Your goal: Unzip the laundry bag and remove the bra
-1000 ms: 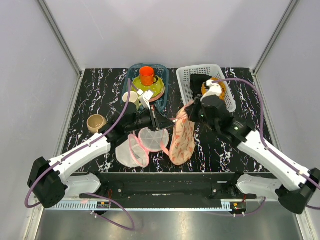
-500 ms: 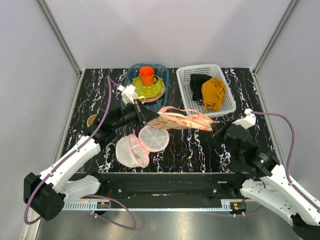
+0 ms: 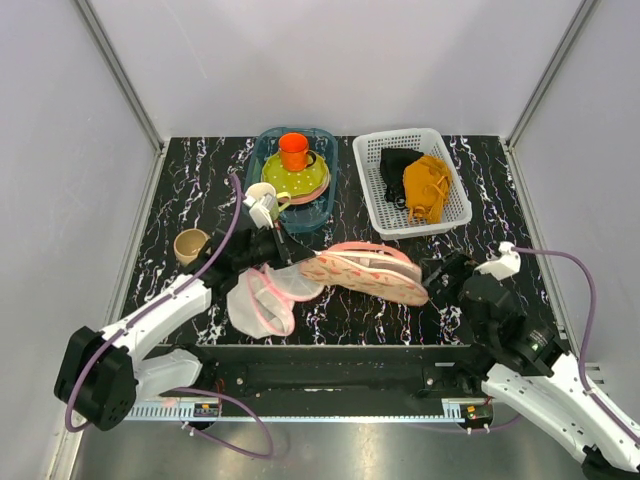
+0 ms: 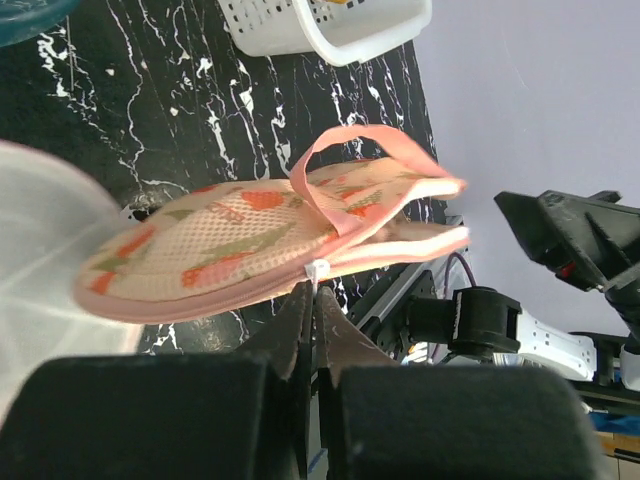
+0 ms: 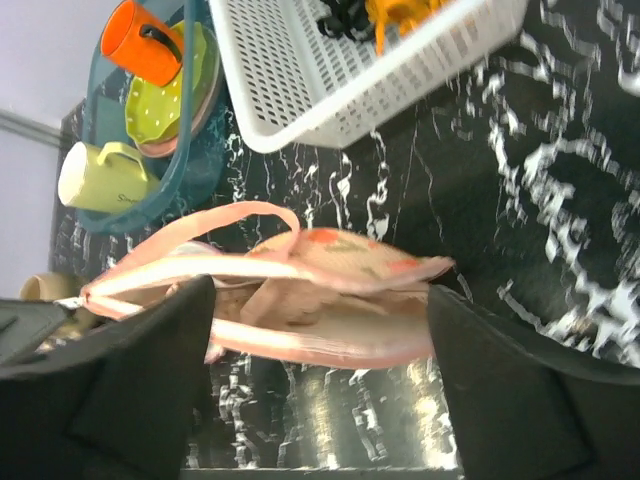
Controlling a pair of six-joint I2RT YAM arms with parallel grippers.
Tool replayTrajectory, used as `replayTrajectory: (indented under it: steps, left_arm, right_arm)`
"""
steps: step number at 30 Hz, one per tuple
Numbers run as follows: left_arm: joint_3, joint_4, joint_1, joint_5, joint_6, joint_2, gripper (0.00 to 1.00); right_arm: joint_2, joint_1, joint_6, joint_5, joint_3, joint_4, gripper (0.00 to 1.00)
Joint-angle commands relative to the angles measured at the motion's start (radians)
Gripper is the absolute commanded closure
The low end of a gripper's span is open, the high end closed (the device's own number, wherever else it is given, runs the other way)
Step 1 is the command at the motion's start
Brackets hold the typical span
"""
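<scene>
From above, your bag [image 3: 365,272] is on the near side of the basket [image 3: 455,215], between both grippers. Your left gripper [image 3: 296,258] has its left end. Your right gripper [image 3: 438,272] is just past its right end.

Left wrist: the fingers are shut tight on a little white tab [image 4: 316,270] on the bag's pink edge.

Right wrist: the fingers stand wide apart and hold nothing. The bag [image 5: 340,255] sits just ahead of them, near the basket [image 5: 300,90].

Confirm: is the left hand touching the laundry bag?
Touching. The left wrist view shows the left hand pinched shut on a small white tab at the pink edge of the laundry bag.
</scene>
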Motion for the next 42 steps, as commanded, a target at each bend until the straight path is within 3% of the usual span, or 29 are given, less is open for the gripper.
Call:
replayTrajectory:
  steps: [1,3,5,6,9,10,12,15,23,36,40,41,42]
  left_arm:
    - [0.037,0.145,-0.015,0.035,0.012,0.012,1.00]
    - [0.061,0.113,-0.018,0.038,0.031,0.025,1.00]
    - [0.083,0.105,-0.018,0.055,0.048,0.031,1.00]
    - [0.088,0.102,-0.019,0.059,0.051,0.034,1.00]
    - [0.101,0.094,-0.018,0.064,0.059,0.043,1.00]
    - [0.101,0.093,-0.018,0.064,0.059,0.045,1.00]
    - [0.101,0.094,-0.019,0.072,0.056,0.048,1.00]
    - [0.092,0.093,-0.024,0.070,0.057,0.045,1.00]
    - [0.089,0.091,-0.026,0.070,0.060,0.040,1.00]
    - [0.092,0.074,-0.036,0.072,0.073,0.023,1.00]
    - [0.095,0.075,-0.039,0.069,0.074,0.023,1.00]
    - [0.097,0.071,-0.039,0.067,0.074,0.025,1.00]
    - [0.098,0.068,-0.039,0.066,0.079,0.022,1.00]
  right_arm:
    - [0.032,-0.005,-0.325,-0.022,0.083,0.212,0.04]
    - [0.073,-0.005,-0.461,-0.064,0.103,0.313,0.08]
    - [0.104,-0.005,-0.602,-0.215,0.102,0.410,0.14]
    - [0.150,-0.007,-0.642,-0.275,0.097,0.488,0.22]
    - [0.341,-0.003,-0.739,-0.470,0.175,0.493,0.22]
    - [0.400,-0.002,-0.750,-0.517,0.206,0.472,0.18]
    - [0.545,0.013,-0.788,-0.547,0.288,0.417,0.14]
    - [0.641,0.056,-0.868,-0.549,0.329,0.421,0.12]
    - [0.702,0.092,-1.103,-0.680,0.356,0.419,0.08]
    - [0.845,0.092,-1.201,-0.701,0.369,0.524,0.13]
    - [0.841,0.092,-1.204,-0.647,0.349,0.571,0.55]
    - [0.818,0.092,-1.200,-0.641,0.338,0.585,0.82]
    - [0.801,0.092,-1.196,-0.625,0.308,0.614,0.90]
